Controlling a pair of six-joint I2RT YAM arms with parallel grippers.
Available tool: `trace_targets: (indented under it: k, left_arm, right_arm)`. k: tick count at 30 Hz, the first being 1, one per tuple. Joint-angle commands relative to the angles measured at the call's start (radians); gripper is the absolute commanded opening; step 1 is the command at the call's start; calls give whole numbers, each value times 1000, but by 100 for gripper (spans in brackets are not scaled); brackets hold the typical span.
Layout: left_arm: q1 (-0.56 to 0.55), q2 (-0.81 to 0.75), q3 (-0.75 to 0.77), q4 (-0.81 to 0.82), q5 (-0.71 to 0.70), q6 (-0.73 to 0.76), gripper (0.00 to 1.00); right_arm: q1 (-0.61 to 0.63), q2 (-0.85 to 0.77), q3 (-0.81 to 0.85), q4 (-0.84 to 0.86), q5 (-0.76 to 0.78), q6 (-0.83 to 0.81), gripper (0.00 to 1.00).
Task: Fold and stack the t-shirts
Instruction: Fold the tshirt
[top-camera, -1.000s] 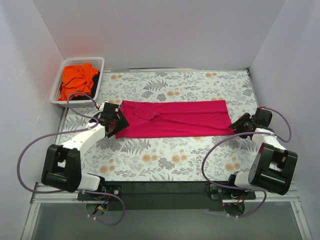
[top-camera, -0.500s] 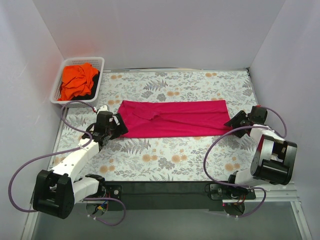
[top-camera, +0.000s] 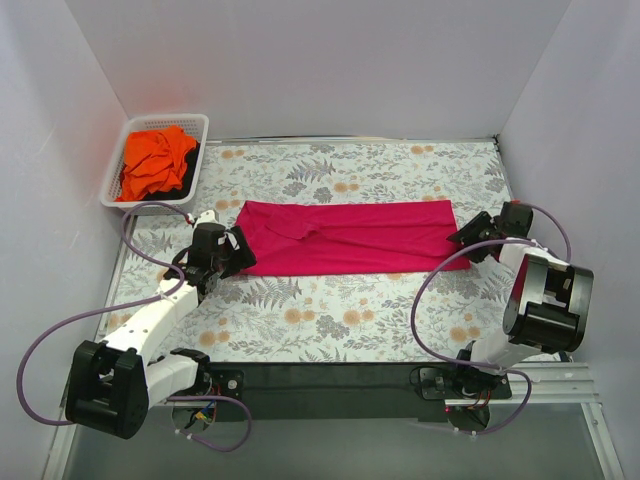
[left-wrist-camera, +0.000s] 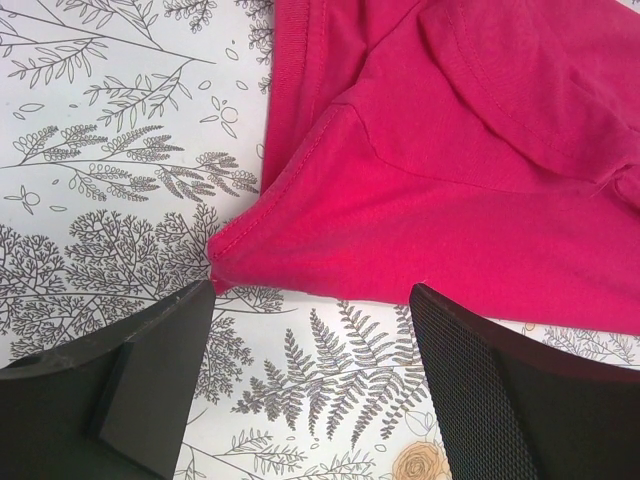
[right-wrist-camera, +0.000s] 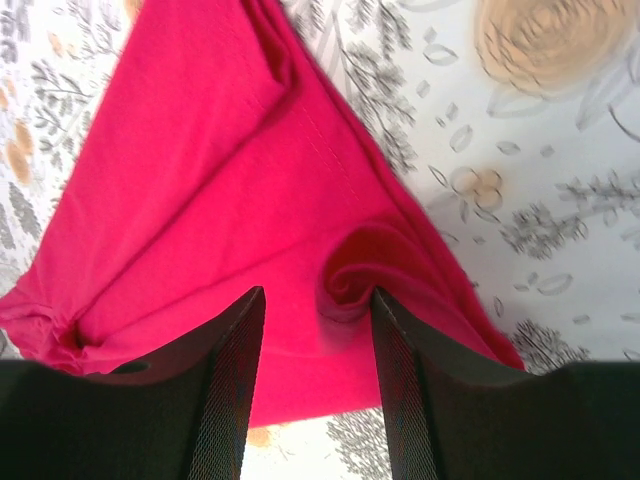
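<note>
Across the middle of the desk (top-camera: 330, 320), somewhat nearer its far edge, the magenta-pink t-shirt (top-camera: 345, 238) is lying flat as a long band running from the left side toward the right edge, its layers overlapping and a curved neckline seam showing near its left end. The orange t-shirt (top-camera: 155, 160) is sitting crumpled in the white slatted basket (top-camera: 112, 190) at the far left corner, well apart from the pink one, with something dark tucked beside it. The left arm (top-camera: 160, 305) is reaching to the band's near left corner; its jaws are standing wide apart over the floral surface, the stitched corner of the cloth pointing into the gap, just at the tip of one jaw. The right arm (top-camera: 540, 300) is bending in from the right edge; its jaws are parted too, straddling a small curled-up wrinkle at the shirt's right end, pink cloth filling the space between them. Purple cables are looping off both arms above the near edge.
</note>
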Motion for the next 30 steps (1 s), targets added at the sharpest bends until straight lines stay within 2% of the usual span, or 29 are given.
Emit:
trace_targets:
  k: [1, 12, 21, 24, 30]
  left_arm:
    - [5, -24, -2, 17, -24, 18, 73]
    - [5, -25, -7, 18, -35, 23, 73]
    - [5, -7, 15, 14, -17, 16, 73]
    - [4, 8, 47, 16, 31, -8, 73]
    - [-56, 128, 142, 19, 72, -25, 73]
  right_arm:
    - [16, 22, 77, 63, -20, 28, 45]
    - [18, 160, 227, 64, 7, 37, 41]
    - [34, 44, 207, -23, 50, -59, 39]
    - [51, -13, 177, -75, 119, -86, 39]
    - [71, -11, 158, -91, 124, -61, 39]
